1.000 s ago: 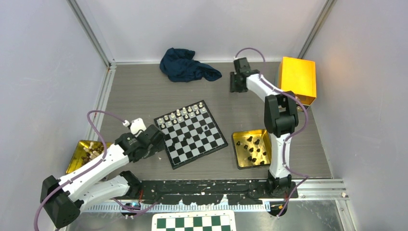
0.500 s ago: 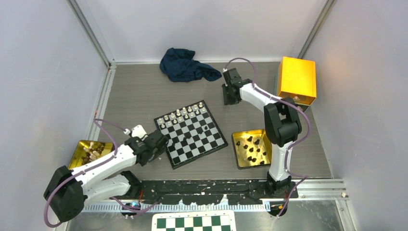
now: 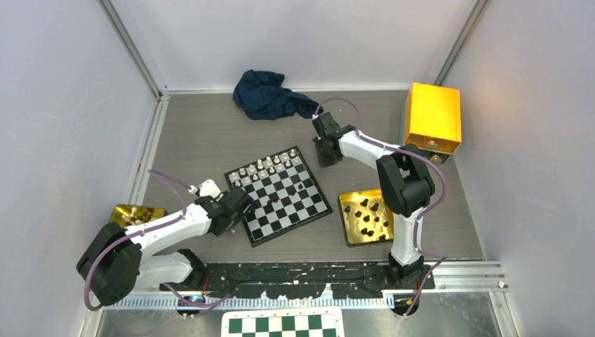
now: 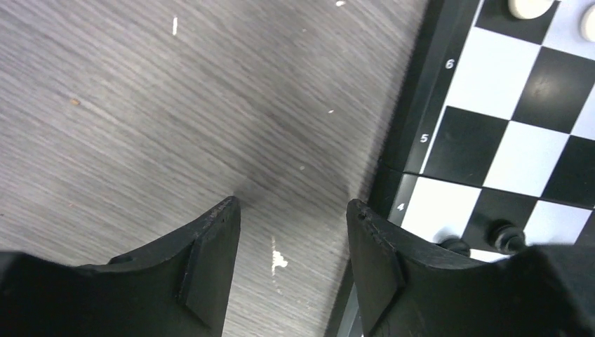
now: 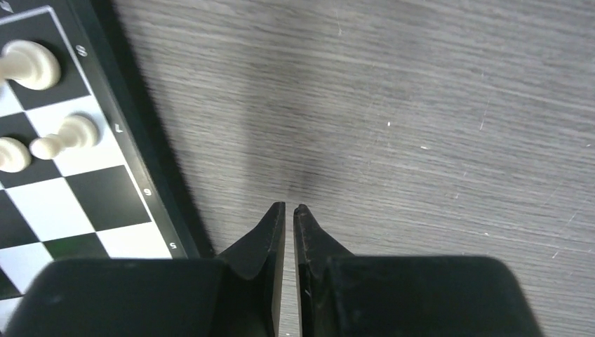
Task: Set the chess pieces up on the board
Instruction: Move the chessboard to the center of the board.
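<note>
Mid-table: small black/silver-white checkered chessboard (image 3: 278,194), white chess pieces (image 3: 269,163) lined up on its far rows. Left gripper (image 4: 291,203) sits over bare table just off the board's left edge, jaws apart, nothing btwn. Right gripper (image 5: 289,208) is beside the far-right edge, jaws pinched together, empty.

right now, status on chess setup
Left gripper open, right gripper shut, both empty. Board: white pieces on far rows, black pieces mostly in tray. Nothing blocking.
</note>
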You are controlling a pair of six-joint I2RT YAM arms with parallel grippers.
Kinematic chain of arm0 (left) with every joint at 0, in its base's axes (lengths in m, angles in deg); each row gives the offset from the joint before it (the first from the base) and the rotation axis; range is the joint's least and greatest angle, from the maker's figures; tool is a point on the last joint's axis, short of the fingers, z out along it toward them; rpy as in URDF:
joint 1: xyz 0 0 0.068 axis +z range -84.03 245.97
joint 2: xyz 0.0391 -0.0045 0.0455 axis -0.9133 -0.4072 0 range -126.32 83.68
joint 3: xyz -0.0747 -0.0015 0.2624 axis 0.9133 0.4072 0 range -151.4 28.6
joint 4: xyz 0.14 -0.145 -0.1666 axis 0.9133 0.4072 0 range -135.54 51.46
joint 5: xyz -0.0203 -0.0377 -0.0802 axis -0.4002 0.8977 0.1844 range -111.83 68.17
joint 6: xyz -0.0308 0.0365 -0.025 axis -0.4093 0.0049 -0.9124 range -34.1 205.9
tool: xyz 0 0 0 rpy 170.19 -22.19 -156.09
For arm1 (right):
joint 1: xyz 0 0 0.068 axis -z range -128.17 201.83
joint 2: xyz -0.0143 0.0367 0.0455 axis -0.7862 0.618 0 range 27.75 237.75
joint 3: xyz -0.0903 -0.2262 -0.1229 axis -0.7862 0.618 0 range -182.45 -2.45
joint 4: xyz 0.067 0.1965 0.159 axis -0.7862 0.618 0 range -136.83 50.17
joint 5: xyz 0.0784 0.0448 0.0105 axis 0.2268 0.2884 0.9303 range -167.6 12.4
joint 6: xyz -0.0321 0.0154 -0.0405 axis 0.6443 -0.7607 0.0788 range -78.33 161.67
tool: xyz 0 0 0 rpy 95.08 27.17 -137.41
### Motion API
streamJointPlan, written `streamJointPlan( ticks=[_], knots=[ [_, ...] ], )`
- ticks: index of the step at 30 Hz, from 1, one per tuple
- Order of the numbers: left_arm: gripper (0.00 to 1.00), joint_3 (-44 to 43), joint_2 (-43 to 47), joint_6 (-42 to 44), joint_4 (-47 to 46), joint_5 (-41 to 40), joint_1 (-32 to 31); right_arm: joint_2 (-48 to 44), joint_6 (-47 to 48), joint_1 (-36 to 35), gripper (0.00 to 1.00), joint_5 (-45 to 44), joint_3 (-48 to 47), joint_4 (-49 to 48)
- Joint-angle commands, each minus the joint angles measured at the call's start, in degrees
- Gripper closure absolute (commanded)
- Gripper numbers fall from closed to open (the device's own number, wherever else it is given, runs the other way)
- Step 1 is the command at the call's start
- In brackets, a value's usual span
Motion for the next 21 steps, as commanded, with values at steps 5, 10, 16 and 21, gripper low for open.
streamJointPlan(
  ticks=[5,10,16,21],
  knots=[
    [0.46,-0.65,-5.41,1.14,-8.43,3.61,0.38,-4.38,-2.49,-2.53,0.92,0.49,3.61,-2.34],
    [0.47,-0.55,-6.33,1.73,-9.83,4.67,0.38,-4.49,-4.10,-4.19,0.95,1.79,5.79,-3.50],
    [0.48,-0.62,-7.35,2.43,-11.68,5.60,0.38,-4.29,-5.08,-5.82,0.98,2.68,6.72,-3.84],
    [0.48,-1.42,-8.96,3.51,-13.80,5.97,0.38,-3.66,-5.34,-6.75,0.99,2.90,6.20,-3.99]
  ],
)
